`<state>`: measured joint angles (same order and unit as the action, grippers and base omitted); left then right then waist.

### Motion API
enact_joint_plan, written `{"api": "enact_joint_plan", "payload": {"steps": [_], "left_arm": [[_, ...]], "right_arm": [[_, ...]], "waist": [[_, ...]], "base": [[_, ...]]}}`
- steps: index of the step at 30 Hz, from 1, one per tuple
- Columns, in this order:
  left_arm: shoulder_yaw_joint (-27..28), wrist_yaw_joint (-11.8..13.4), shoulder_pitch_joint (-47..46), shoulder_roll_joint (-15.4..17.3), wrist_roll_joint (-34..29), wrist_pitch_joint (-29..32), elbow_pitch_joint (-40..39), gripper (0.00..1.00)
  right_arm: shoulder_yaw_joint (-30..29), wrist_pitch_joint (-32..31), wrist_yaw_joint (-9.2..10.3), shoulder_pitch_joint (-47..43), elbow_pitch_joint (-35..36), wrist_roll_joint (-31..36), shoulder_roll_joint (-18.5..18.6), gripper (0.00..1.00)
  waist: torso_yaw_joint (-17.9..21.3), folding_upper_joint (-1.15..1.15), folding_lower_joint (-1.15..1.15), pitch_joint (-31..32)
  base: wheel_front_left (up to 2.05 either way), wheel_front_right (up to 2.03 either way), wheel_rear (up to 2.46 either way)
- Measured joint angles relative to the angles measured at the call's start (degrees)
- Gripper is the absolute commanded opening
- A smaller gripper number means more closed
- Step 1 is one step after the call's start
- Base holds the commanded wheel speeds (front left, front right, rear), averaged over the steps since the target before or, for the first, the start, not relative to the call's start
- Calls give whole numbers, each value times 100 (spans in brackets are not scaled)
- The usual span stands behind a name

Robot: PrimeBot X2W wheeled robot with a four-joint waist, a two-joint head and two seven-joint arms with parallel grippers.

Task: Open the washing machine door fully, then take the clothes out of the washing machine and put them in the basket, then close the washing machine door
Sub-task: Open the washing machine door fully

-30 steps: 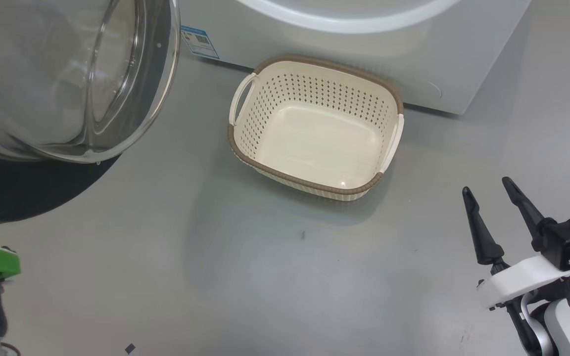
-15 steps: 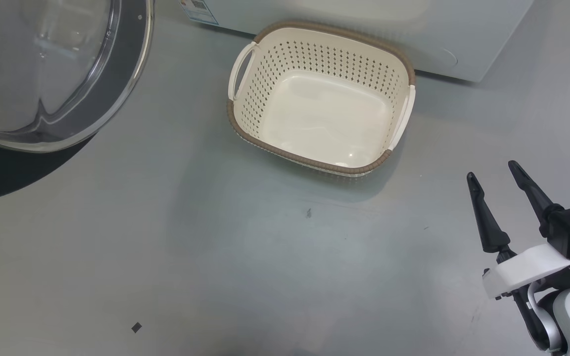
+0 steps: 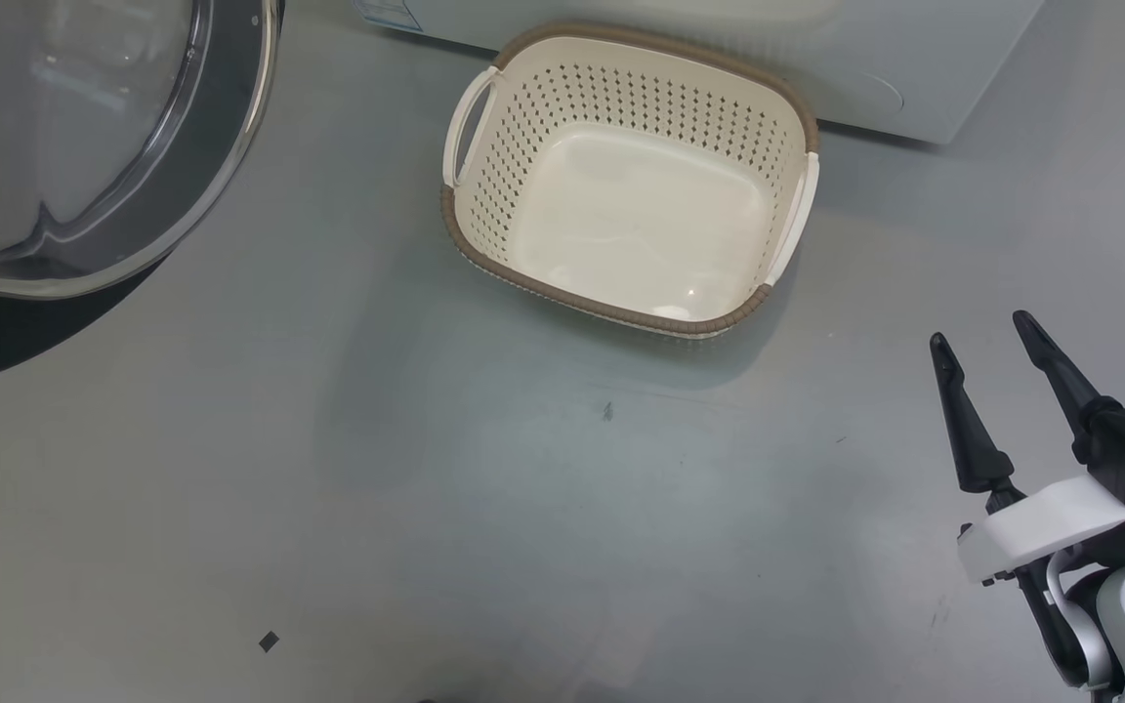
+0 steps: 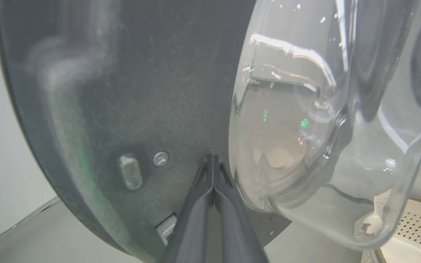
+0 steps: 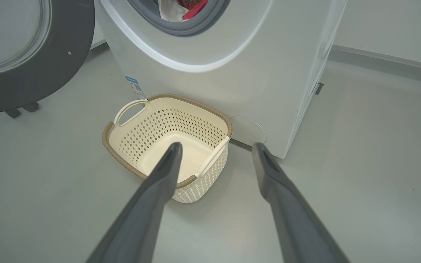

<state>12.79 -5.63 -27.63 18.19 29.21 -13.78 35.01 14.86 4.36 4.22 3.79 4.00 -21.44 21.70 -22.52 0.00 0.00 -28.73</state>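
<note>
On the robot's left, the left gripper [image 4: 213, 157], fingers pinched together and holding nothing, is resting its tips against the inner face of the washing machine door [image 4: 104, 91], just beside the glass bowl [image 4: 287, 128]. The right gripper [image 5: 217, 146] is hanging wide and empty, pointing over the basket [image 5: 148, 133]. The clothes [image 5: 195, 4] are lying beyond and above it, inside the washing machine [image 5: 232, 73], nearer this arm.

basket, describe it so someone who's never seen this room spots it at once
Find the big white washing machine on the grey floor. Right at the foot of its front sits the basket. Unlike the machine and the black-rimmed door, it is cream, perforated, brown-rimmed.
</note>
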Motion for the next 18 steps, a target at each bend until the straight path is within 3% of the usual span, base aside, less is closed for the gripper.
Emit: {"api": "enact_joint_plan", "payload": {"steps": [7, 18], "left_arm": [[-78, -25, -19, 0, -59, -48, 116, 0], [-684, -82, 20, -163, -525, -66, -134, 0]], "right_arm": [[-3, 109, 0, 35, -51, -20, -112, 100], [10, 502, -7, 52, -431, -168, -435, 100]], "waist": [[11, 0, 0, 164], [74, 0, 0, 661]], "base": [[0, 0, 0], [0, 0, 0]]}}
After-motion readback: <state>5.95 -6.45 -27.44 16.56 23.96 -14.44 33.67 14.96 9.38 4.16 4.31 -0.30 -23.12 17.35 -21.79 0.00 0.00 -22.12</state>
